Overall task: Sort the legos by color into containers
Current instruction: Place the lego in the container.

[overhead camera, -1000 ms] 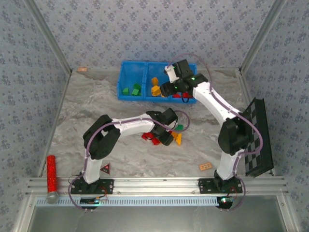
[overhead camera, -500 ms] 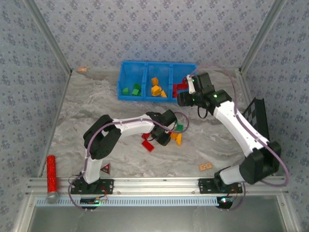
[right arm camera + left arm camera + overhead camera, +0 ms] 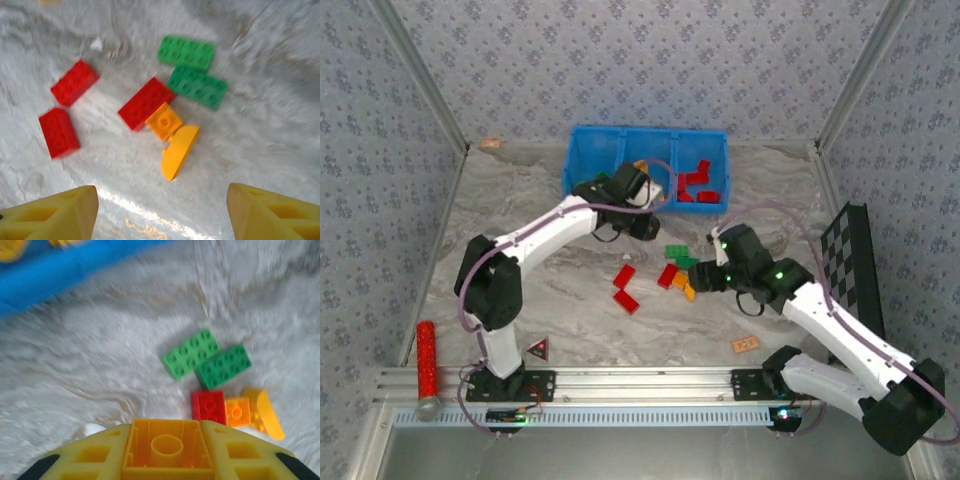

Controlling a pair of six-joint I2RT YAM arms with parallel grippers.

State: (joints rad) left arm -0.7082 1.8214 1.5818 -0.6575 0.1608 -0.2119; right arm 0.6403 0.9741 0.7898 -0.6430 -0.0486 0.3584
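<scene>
Red legos (image 3: 75,82), green legos (image 3: 186,51) and orange legos (image 3: 164,121) are lying on a tabletop (image 3: 500,190) swirling grey-white (marble-like); the bin (image 3: 650,131) is glowing bright blue, the walls (image 3: 640,60) are wearing a blue-grey floral print, and a yellow-orange lego (image 3: 166,446) is sitting between yellow fingers (image 3: 85,457).

Surface (image 3: 520,200): grey-white marbled top, walled on three sides.
Walls (image 3: 620,60): pale blue wallpaper with a small flower print.
Red cylinder (image 3: 425,355): lying by the left edge, near-left corner, with a silver cap at its near end.
Triangle (image 3: 537,349): red and black, flat, at the near edge, left of centre.
Tan tile (image 3: 746,344): flat, near edge, right of centre.
Checkerboard panel (image 3: 850,270): black and white, propped along the right edge.
Small peach object (image 3: 491,144): far-left corner; kind unclear.
Rail (image 3: 640,380): aluminium, along the near edge.
</scene>
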